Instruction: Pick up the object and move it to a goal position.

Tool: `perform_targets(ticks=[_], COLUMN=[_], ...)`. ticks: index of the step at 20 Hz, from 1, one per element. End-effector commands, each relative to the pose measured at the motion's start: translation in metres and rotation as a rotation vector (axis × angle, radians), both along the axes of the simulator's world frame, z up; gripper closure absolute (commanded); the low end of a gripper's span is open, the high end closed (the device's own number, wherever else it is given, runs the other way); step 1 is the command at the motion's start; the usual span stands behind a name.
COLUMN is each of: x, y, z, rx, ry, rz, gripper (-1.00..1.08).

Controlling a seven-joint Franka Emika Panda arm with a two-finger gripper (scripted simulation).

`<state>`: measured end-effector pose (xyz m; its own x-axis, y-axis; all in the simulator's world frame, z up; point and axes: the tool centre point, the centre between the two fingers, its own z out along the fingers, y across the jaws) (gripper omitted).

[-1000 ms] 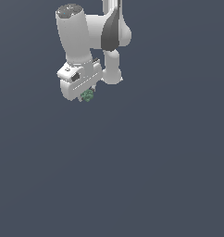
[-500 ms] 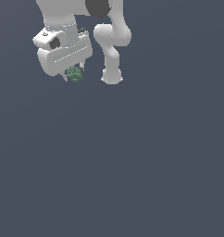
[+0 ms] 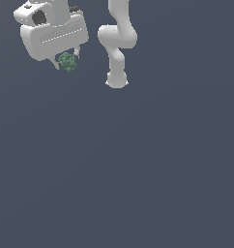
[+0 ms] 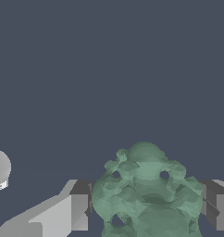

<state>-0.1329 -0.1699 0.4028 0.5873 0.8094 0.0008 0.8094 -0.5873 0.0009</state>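
The object (image 3: 67,62) is a small dull-green, bumpy lump held just under the white hand, high at the exterior view's left. My gripper (image 3: 66,62) is shut on it, one finger on each side. In the wrist view the object (image 4: 146,192) fills the space between the two dark fingertips (image 4: 80,203), which press against its sides. It hangs well above the dark grey floor.
The arm's white base (image 3: 116,80) and lower links (image 3: 118,38) stand to the exterior view's right of the hand. A white rounded piece of the base (image 4: 0,169) shows in the wrist view. The dark grey floor (image 3: 138,169) lies below.
The gripper has risen with the object and drifted toward the exterior view's left, coming closer to the camera. The grip on the object has stayed the same.
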Motion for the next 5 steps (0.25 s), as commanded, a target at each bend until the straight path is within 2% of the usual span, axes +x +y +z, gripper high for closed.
perform_targets(ticks=[1,5], x=[-0.0001,0.0004], y=[-0.0027,-0.0041], z=[0.0066,0.0096], rx=[0.000,0.000], ry=[0.001,0.001], rz=[0.000,0.000], gripper=[1.08,1.08])
